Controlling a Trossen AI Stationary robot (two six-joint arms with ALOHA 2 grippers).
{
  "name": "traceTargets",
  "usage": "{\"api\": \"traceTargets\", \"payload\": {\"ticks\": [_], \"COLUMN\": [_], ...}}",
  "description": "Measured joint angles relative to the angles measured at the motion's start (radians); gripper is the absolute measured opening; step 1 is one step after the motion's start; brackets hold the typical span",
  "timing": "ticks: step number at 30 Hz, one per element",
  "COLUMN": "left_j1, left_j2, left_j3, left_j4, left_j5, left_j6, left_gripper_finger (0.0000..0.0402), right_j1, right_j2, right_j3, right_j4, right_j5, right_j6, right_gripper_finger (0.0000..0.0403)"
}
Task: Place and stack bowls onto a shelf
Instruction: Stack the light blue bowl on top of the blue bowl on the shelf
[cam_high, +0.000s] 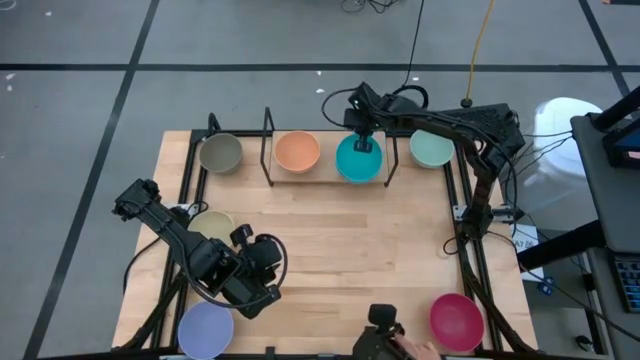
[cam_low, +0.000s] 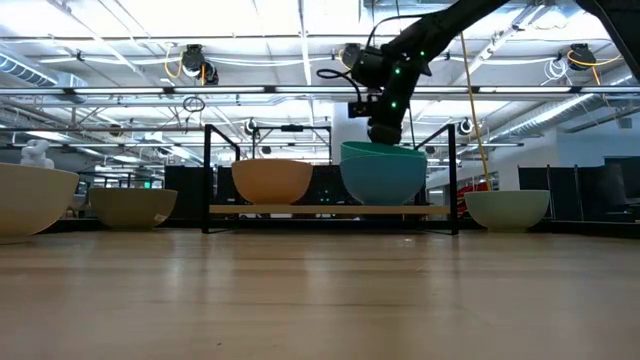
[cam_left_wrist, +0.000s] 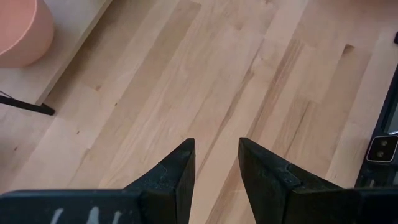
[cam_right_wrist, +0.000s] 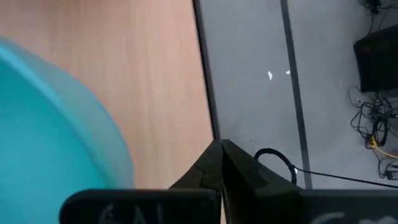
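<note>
Nearest the low camera, pale wooden tabletop (cam_low: 320, 300) is seen, with a beige bowl (cam_low: 35, 200) at the near left edge.

Two dark fingers (cam_left_wrist: 177, 177) of the left gripper (cam_left_wrist: 216, 163) are held apart with nothing between them, above bare planks; that arm is parked over the near left of the tabletop (cam_high: 330, 240). The fingers (cam_right_wrist: 214, 163) of the right gripper (cam_high: 362, 140) are pressed together, tips touching, with nothing seen between them. They are set just above the back rim of the cyan bowl (cam_high: 359, 160), whose pale turquoise wall fills one side of the right wrist view.

The cyan bowl is seated upright on the shelf (cam_low: 330, 210), a wooden board carried by thin black rods, mouth upward. In the low view a second rim is seen just inside it, as of a stacked bowl, though this cannot be told surely. An orange bowl (cam_high: 297, 152) is set beside it on the same board, apart from it. A grey-olive bowl (cam_high: 220, 153) stands left of the shelf and a mint green bowl (cam_high: 431, 149) right of it. A lavender bowl (cam_high: 206, 330) and a magenta bowl (cam_high: 456, 322) are placed at the near edge.

Beyond the tabletop, grey floor (cam_high: 250, 40) with dark lines and trailing cables is seen; a ceiling of pipes and lights (cam_low: 150, 60) is shown across the room.
</note>
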Motion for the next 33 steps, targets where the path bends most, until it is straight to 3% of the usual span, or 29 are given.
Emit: {"api": "traceTargets", "payload": {"ticks": [9, 15, 25, 33], "left_j1": [0.0, 0.0, 0.0, 0.0], "left_j2": [0.0, 0.0, 0.0, 0.0], "left_j3": [0.0, 0.0, 0.0, 0.0], "left_j4": [-0.001, -0.001, -0.004, -0.005], "left_j5": [0.0, 0.0, 0.0, 0.0], "left_j6": [0.003, 0.002, -0.001, -0.002], "left_gripper_finger": [0.0129, 0.0129, 0.0129, 0.0129], "right_j1": [0.015, 0.027, 0.052, 0.054], "right_j2": [-0.149, -0.205, -0.21, -0.211], "right_j3": [0.0, -0.059, -0.217, -0.263], "right_j4": [0.004, 0.054, 0.232, 0.281], "right_j5": [0.045, -0.16, -0.218, -0.219], "right_j6": [0.025, 0.075, 0.019, 0.016], "right_gripper_finger": [0.0, 0.0, 0.0, 0.0]}}
